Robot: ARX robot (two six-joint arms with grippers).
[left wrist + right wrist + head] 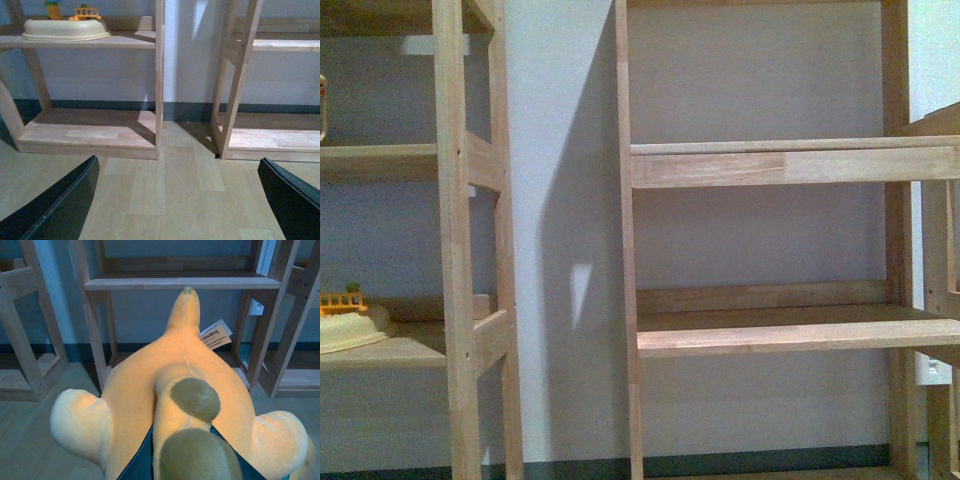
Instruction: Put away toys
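Observation:
A yellow-orange plush toy fills the right wrist view, with olive-tipped parts and a paper tag. My right gripper is shut on the plush toy; only dark finger edges show beneath it. It hangs above the floor, facing a wooden shelf unit. In the left wrist view my left gripper is open, its black fingers wide apart over bare wooden floor with nothing between them. Neither arm shows in the front view.
Wooden shelf units stand against a pale wall, with a narrow gap between the two ahead. A cream tray holding small orange toy pieces sits on the left unit's shelf. The lowest shelves are near floor level.

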